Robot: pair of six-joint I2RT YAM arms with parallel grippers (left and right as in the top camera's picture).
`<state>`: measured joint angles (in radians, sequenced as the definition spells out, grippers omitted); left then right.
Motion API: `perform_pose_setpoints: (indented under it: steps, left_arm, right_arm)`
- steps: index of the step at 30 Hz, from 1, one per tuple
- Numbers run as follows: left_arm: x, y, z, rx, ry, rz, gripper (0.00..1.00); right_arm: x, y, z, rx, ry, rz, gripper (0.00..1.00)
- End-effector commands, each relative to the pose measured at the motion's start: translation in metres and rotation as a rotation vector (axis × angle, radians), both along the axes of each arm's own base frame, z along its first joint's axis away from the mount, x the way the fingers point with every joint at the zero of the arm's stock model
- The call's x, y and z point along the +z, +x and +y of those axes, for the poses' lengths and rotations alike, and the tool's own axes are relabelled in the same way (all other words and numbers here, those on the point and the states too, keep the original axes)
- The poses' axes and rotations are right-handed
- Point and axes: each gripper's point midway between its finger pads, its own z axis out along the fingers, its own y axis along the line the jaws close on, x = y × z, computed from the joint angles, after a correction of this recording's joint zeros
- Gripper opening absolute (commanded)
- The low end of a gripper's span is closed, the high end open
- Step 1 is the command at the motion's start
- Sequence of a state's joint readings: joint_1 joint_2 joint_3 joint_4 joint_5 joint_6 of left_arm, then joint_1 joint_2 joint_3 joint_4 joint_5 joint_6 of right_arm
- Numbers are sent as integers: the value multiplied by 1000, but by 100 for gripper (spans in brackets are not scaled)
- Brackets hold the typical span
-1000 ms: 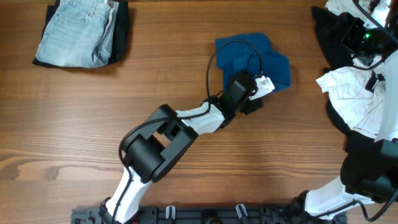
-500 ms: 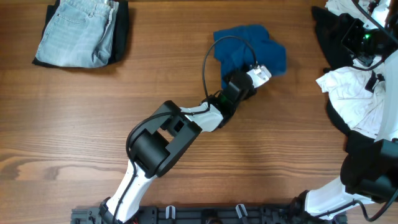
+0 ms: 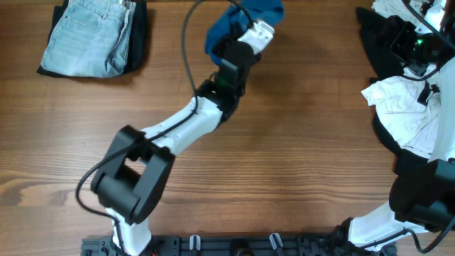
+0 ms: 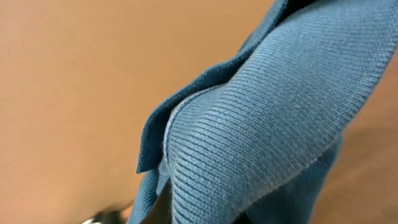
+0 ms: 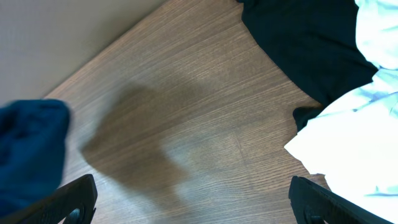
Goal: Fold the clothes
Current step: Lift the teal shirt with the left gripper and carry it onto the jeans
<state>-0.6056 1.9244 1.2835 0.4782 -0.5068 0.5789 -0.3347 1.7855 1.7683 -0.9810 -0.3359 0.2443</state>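
My left gripper [image 3: 246,35] is shut on a blue knit garment [image 3: 242,16] and holds it up near the table's far edge, about midway across. In the left wrist view the ribbed blue cloth [image 4: 261,124] fills much of the frame and hides the fingers. My right gripper [image 5: 199,205] stands wide open above bare wood with nothing between its fingers [image 5: 74,198]. The blue garment [image 5: 31,149] shows at the left of the right wrist view. A pile of black and white clothes [image 3: 409,110] lies at the right.
Folded light-blue jeans [image 3: 89,35] on dark cloth lie at the far left corner. Black cloth [image 5: 311,50] and white cloth [image 5: 354,143] lie close to the right gripper. The wooden table [image 3: 298,178] spreads across the middle and front.
The left gripper shut on the blue garment, then carried it up off the table toward the far edge and to the left. The right arm has not moved.
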Motion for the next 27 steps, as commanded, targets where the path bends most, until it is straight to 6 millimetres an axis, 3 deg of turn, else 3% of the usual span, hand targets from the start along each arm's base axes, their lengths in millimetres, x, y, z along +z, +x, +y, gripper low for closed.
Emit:
perform_pose_setpoints:
  steps: [1,5,8,11,16,19,24,27]
  left_arm:
    - [71,4,64,159,-22,-128,4]
    - [98,11,135,320,-9,-174,4]
    - [108,13,203,486,3,-190,4]
    - [105,13,266,622,25,-176,4]
    - [102,11,339,721,43,-160,4]
    - [87,18,366,640,40,-102,4]
    - [69,30,399,474,-131,-91,4]
    - [67,30,426,469,-265,-143,4]
  right_arm:
    - [-6,3,2,12,4,11,100]
    - [-7,2,2,13,6,17,100]
    - [-7,1,3,12,8,23,99]
    - [-8,0,3,12,10,28,100]
    - [-8,0,5,18,10,28,100]
    - [-8,1,9,26,10,29,100]
    - [-8,2,15,38,10,28,100]
    - [-8,3,18,44,10,27,100]
